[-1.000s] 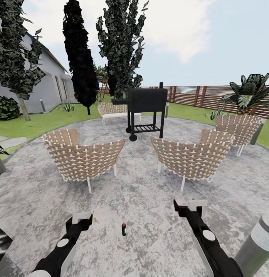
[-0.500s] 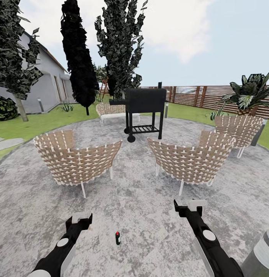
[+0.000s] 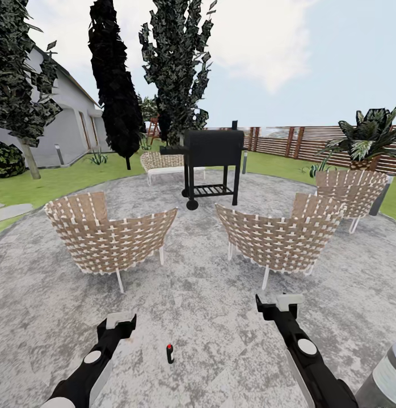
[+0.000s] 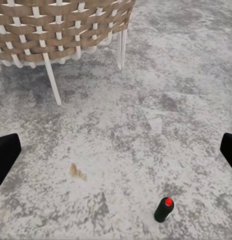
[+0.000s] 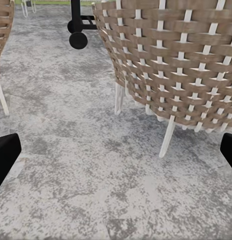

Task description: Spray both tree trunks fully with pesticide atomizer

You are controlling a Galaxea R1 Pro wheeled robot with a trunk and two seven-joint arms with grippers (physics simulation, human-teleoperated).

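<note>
Grey mottled paving (image 3: 209, 294) spreads across the patio, with green lawn (image 3: 67, 178) and a slatted wooden fence (image 3: 294, 141) beyond it. A tall tree rises at the far edge beside a narrow black-leaved one (image 3: 113, 85), and a third leafy trunk stands at the far left near the house (image 3: 67, 130). A black grill cart (image 3: 212, 164) sits mid-patio, ringed by woven chairs (image 3: 110, 235).

Over the last second the whole head view has slid: the chairs and grill sit a little further left and lower, so the camera has moved, not the furniture. The small dark atomizer (image 3: 170, 353) with its red cap now lies closer in, between the 2 arms, upright on the paving; the left wrist view shows it (image 4: 163, 209) just ahead. I judge the approach nearly done, with the reach-down next.

Both tools are empty. The left gripper (image 3: 119, 324) and right gripper (image 3: 278, 304) each show fingertips at opposite edges of their wrist views, so both stand wide apart, touching nothing.
</note>
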